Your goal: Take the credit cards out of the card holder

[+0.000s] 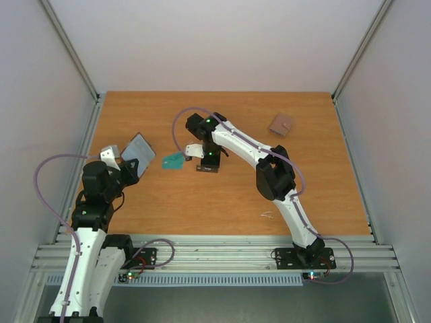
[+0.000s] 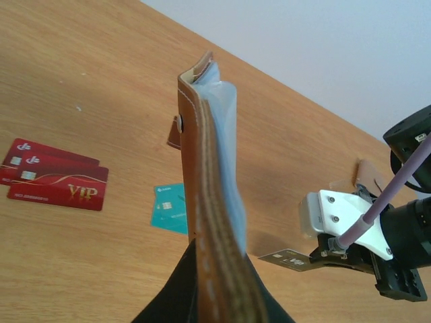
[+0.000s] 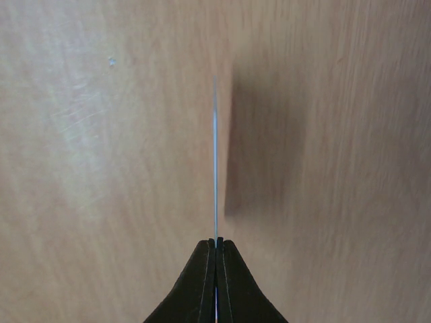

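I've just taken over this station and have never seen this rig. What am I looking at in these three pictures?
Two white robot arms stand at the near edge of a wooden table. One picture looks down from above; the others come from cameras on each wrist. The left end effector grips a tan leather folding card holder with pale blue lining. The right end effector is shut on a thin dark card, edge-on in its own view. On the table lie a teal-green plastic card, overlapping red VIP cards and a small brown snap wallet.
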Available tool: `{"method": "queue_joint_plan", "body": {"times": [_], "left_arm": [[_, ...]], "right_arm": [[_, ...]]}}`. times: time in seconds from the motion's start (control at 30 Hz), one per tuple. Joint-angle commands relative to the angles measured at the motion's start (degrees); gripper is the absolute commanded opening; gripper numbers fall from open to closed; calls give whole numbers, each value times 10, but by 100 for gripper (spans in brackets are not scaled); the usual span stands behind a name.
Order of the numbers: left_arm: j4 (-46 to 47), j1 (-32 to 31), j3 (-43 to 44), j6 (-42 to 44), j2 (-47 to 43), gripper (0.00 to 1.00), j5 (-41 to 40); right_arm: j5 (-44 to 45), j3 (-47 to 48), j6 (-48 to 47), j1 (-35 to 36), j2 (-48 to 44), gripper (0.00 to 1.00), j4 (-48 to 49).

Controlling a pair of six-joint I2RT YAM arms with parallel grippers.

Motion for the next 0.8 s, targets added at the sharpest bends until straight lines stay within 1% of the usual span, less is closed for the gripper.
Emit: {"method": "queue_joint_plan", "body": {"times": [0.0,0.17,0.3,0.47,0.6,0.7,0.77], "left_arm": [[22,14,-4,0,-3,0,-2],[26,16,-3,-1,3,0,2],[26,17,-3,-1,4,0,2],[26,19,-4,-3,4,0,7],[25,20,-5,-6,3,0,9],[32,19,-7,-6,3,0,19],[39,20,-8,-1,0,0,29]], "right_arm": [[28,38,-50,10,26,1,14],[50,38,-61,10,46,1,30],[51,34,-60,10,51,1,41],[73,33,-56,9,60,4,64],[112,27,-49,9,65,10,89],[152,22,-39,8,67,21,119],[197,23,-28,8,65,29,145]]}}
